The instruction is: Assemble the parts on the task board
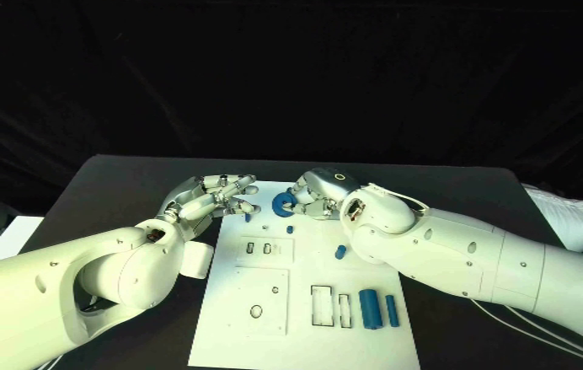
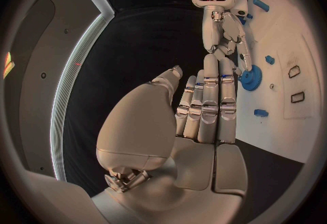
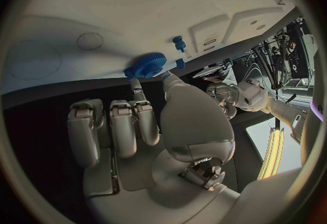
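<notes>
Left hand [image 1: 216, 195] at the far-left corner of the task board [image 1: 249, 336], over the bench [image 1: 121, 185] edge of the plate. Fingers lie straight and side by side in the left wrist view, nothing in them, thumb a little apart; hand holds nothing.

Small blue peg [image 1: 248, 217] stands on the board just beside the left fingertips. A second small blue piece [image 1: 291, 228] lies a little nearer the robot.

Blue gear [image 1: 283, 204] at the far edge of the board, between the two hands. Right wrist view shows it pinched at the rim between a fingertip and the thumb of the right hand [image 1: 318, 195], disc tilted up on edge, not flat on the plate. Right hand clamped on the gear; other fingers curled below it.

Key relation: the gear lies just right of the peg, so the left hand is nearer the peg and the right already carries the gear. Judgement: seating likely needs the gear's bore turned level.

Further right, another small blue piece [image 1: 341, 252] mid-board, and two long blue blocks [image 1: 379, 309] lying flat beside the empty slots near the robot.
</notes>
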Robot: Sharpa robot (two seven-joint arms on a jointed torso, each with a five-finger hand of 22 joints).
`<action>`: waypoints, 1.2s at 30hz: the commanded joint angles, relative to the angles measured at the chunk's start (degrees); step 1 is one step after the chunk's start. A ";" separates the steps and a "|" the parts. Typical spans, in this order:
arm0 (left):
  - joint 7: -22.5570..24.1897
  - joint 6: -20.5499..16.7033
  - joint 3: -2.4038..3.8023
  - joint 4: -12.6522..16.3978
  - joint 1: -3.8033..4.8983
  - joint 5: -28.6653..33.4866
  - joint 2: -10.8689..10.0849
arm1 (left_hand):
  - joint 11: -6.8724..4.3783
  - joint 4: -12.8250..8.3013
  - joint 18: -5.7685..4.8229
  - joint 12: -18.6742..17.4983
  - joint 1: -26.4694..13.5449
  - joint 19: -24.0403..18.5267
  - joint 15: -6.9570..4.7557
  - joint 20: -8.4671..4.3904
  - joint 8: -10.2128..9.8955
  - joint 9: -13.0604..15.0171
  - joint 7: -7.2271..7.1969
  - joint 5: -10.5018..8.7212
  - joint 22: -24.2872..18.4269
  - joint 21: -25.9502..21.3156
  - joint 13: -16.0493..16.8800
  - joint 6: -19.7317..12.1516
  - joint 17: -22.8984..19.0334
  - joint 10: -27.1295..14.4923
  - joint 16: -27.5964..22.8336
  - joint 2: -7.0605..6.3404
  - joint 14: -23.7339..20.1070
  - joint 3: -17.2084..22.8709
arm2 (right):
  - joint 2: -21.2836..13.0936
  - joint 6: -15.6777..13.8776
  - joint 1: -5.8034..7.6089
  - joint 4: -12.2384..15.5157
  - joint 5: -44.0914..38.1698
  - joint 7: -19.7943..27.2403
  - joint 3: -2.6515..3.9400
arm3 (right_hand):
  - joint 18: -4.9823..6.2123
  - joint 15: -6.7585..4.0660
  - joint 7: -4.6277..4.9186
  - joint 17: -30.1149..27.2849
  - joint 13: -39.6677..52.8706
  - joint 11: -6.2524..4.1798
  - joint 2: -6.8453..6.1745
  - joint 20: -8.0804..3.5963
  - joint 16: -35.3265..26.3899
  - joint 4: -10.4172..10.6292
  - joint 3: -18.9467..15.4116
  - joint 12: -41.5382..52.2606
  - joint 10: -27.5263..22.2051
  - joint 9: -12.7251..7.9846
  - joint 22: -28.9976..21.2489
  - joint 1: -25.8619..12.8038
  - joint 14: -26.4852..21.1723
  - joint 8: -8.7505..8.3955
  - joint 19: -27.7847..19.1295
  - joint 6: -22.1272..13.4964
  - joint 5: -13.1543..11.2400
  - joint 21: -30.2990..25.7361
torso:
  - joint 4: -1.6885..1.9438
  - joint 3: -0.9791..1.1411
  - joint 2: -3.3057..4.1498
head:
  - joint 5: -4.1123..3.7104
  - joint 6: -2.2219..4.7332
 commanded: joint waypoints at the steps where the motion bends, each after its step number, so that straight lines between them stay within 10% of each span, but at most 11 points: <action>1: 0.18 0.45 0.04 0.07 0.06 0.07 -0.03 | 0.05 -0.28 0.65 -0.23 -0.09 0.21 -0.04 0.19 -0.28 -0.02 0.38 -0.24 -0.05 -0.33 0.02 0.02 0.06 -0.51 -0.09 -0.47 -0.24 -0.09 | -0.48 -2.51 -0.11 0.59 -0.17 2.18 0.00 | -1.09 -0.25 -0.38 13.76 13.78 -0.36 -0.08 -0.07 0.21 -0.31 0.04 0.30 5.04 -0.06 14.34 0.67 5.71 -0.24 5.60 0.03 0.22 0.28 | -0.01 -0.01 0.01 | 0.10 -0.10; 12: 0.18 0.46 0.04 0.14 0.06 0.07 -0.24 | 0.05 -0.28 0.65 -0.23 -0.09 0.21 -0.04 0.19 -0.28 -0.02 0.38 -0.24 -0.05 -0.33 0.02 0.02 0.06 -0.51 -0.09 -0.47 -0.24 -0.09 | -2.42 -4.67 -0.55 2.91 0.13 3.02 0.01 | -1.15 -0.34 -0.48 13.97 13.88 -0.45 -0.14 -0.16 0.29 -0.80 -0.01 0.49 5.13 -0.06 14.61 1.50 5.76 -0.25 5.75 0.40 0.22 0.39 | 0.03 -0.01 -0.03 | 0.12 -0.13; 36: 0.11 0.45 0.04 0.32 0.07 0.07 -0.25 | 0.07 -0.42 0.65 -0.23 0.01 0.23 -0.03 0.20 -0.36 -0.01 0.41 -0.23 -0.07 -0.34 0.02 -0.02 0.22 -0.59 -0.10 -0.42 -0.28 0.01 | 0.90 6.54 -0.56 -1.27 2.01 0.88 0.00 | -1.19 -0.36 -0.40 13.78 13.73 -0.38 -0.81 -0.21 0.21 -0.60 -1.09 0.19 5.01 -0.22 14.75 1.35 5.72 -0.57 5.82 0.03 -1.56 0.45 | 0.16 -0.06 -0.01 | 0.01 -0.39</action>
